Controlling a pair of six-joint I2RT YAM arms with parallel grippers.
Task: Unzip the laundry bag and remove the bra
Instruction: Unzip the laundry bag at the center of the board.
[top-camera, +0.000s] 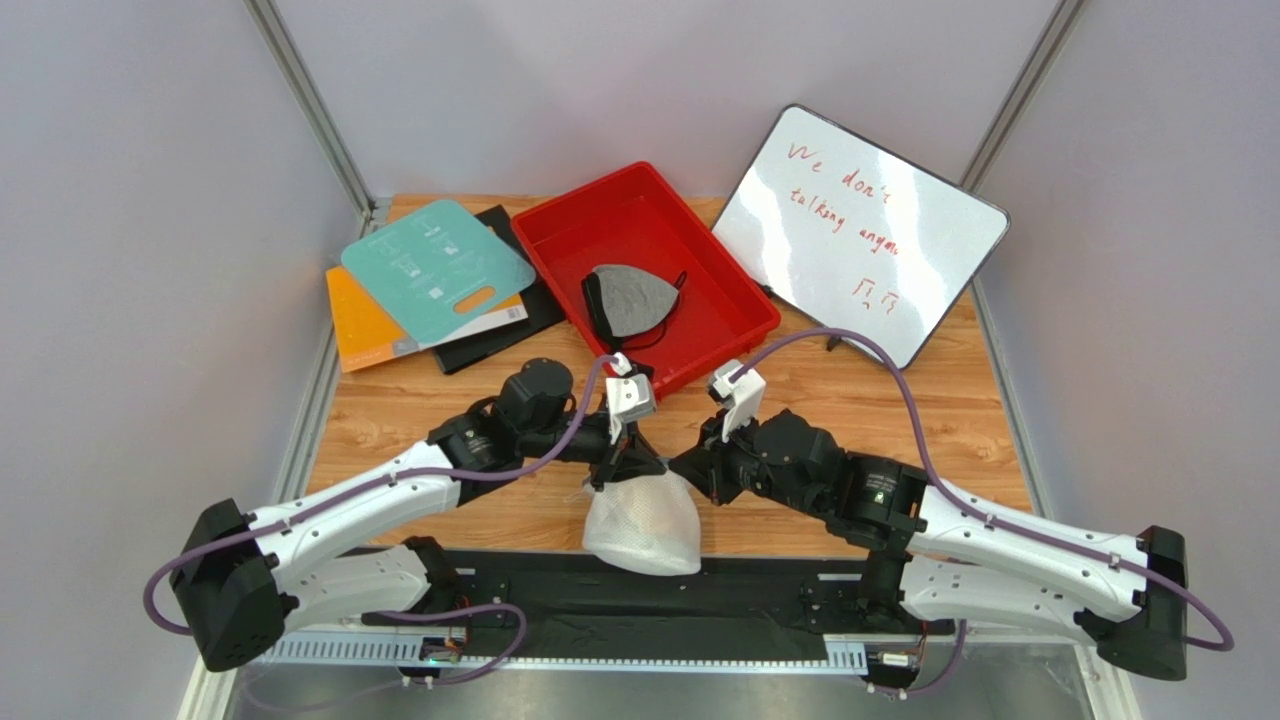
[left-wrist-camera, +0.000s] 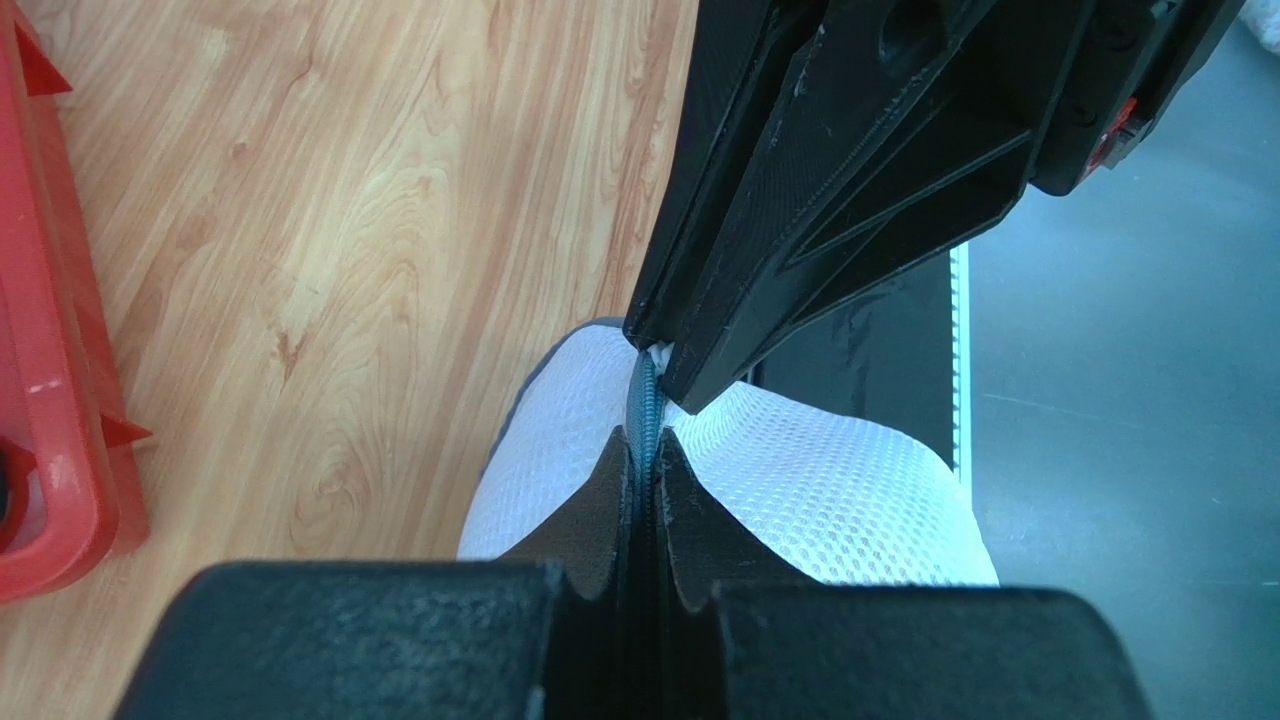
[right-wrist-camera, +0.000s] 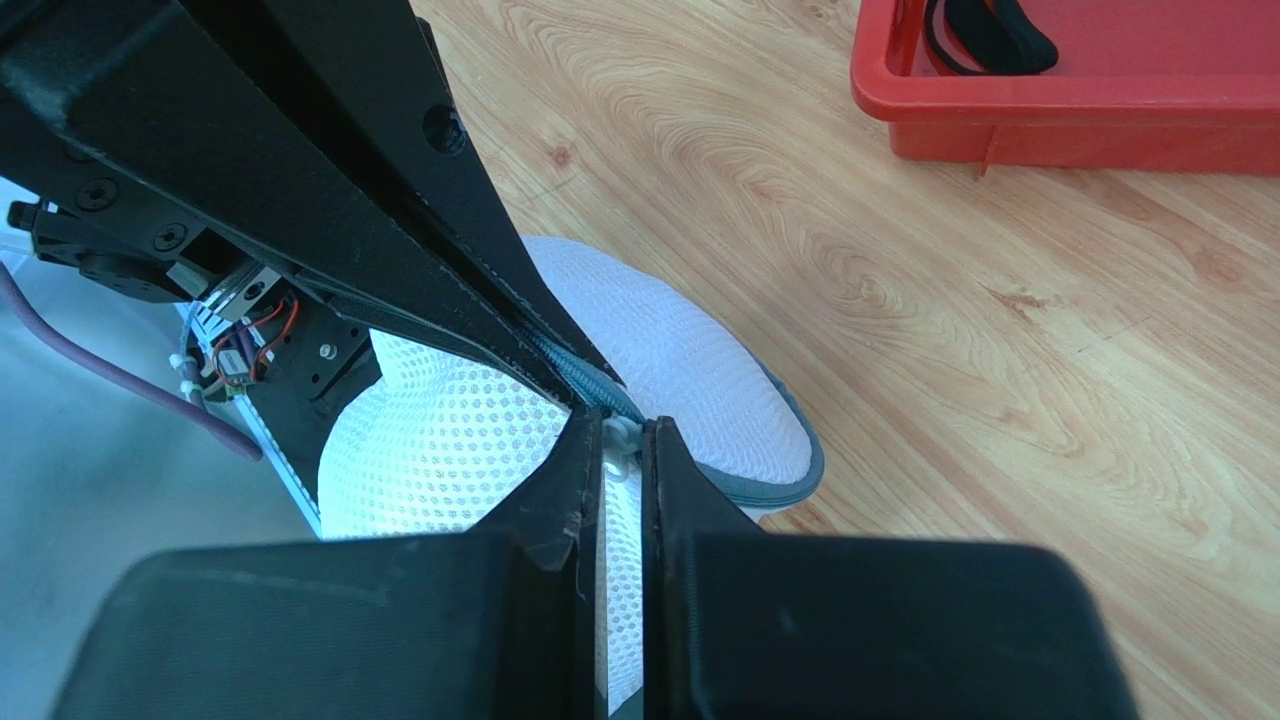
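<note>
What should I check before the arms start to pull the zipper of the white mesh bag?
1. Left gripper shut on the laundry bag at its zipper band: ok.
2. Right gripper shut on the laundry bag close beside it: ok.
3. Right gripper holds the pull tab itself: cannot tell.
4. Bag opened: not ok, zipper closed where visible.
5. Red tray apart from the bag: ok.
6. Bra free of the zipper teeth: cannot tell, hidden.

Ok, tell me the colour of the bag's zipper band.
Zipper band: grey; right wrist view shows it best.
</note>
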